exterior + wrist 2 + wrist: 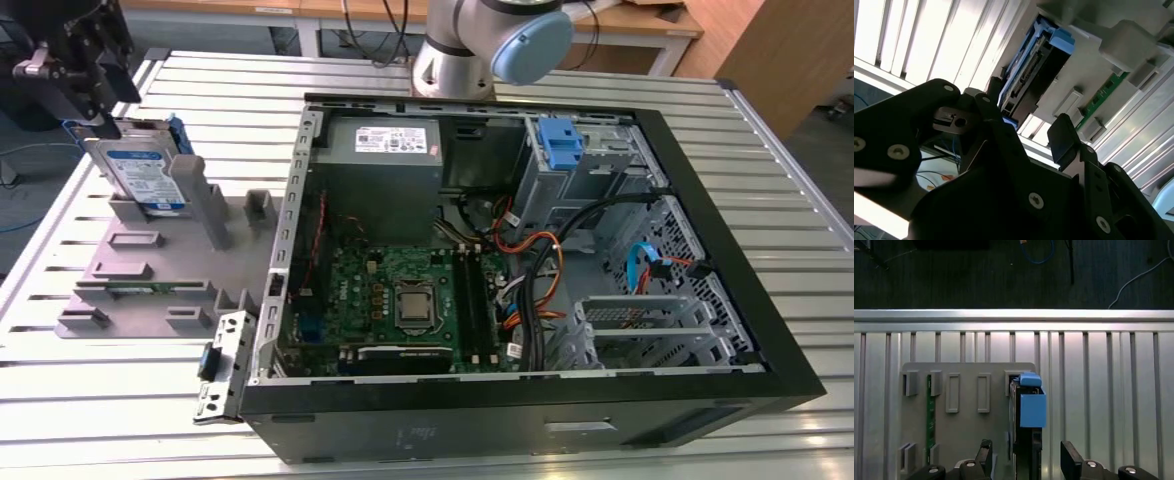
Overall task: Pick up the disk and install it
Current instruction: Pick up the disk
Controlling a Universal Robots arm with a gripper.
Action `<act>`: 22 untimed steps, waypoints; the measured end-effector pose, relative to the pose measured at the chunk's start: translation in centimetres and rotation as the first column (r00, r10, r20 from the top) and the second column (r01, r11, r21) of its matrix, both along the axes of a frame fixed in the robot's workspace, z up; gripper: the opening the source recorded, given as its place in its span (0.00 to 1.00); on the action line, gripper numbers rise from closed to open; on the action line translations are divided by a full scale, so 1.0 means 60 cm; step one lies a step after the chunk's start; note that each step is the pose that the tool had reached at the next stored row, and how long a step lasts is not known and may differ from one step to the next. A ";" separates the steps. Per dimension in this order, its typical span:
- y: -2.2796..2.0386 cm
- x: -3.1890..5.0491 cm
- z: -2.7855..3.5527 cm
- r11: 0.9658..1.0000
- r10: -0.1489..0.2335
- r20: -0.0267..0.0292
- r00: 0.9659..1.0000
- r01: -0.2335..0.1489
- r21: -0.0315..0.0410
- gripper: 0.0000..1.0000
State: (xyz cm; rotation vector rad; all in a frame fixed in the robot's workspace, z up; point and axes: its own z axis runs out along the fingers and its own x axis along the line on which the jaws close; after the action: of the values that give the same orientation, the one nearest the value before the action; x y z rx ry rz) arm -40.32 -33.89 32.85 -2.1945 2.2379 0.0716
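My gripper (1026, 447) open, fingers (985, 454) either side of the upright disk (1032, 410), not touching. Risk: closing off-centre could tip it in the rack (968, 390) below, jamming its lift.

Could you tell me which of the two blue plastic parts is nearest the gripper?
The disk, standing upright in the grey fixture just under the open gripper; the blue latch sits inside the computer case.

I count one disk (144, 175) right by my gripper (1026, 452), one grey slotted rack (160, 262) under it, one green memory stick (930, 412) there too, and well away one open computer case (534, 400), one power supply (384, 160), one motherboard (360, 290).
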 end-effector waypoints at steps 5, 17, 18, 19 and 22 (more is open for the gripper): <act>0.0000 -0.002 -0.013 1.000 0.020 0.002 1.000 -0.020 0.000 0.65; 0.0001 -0.004 -0.048 0.998 0.060 0.003 0.998 -0.060 0.000 0.65; 0.0001 -0.004 -0.050 0.998 0.061 0.003 0.998 -0.061 0.000 0.65; 0.0001 -0.004 -0.052 0.998 0.063 0.003 0.998 -0.063 0.000 0.65; 0.0001 -0.004 -0.052 0.998 0.063 0.003 0.998 -0.063 0.000 0.65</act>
State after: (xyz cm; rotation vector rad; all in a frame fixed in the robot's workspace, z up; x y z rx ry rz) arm -40.55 -33.88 29.72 -2.2639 2.1670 0.0684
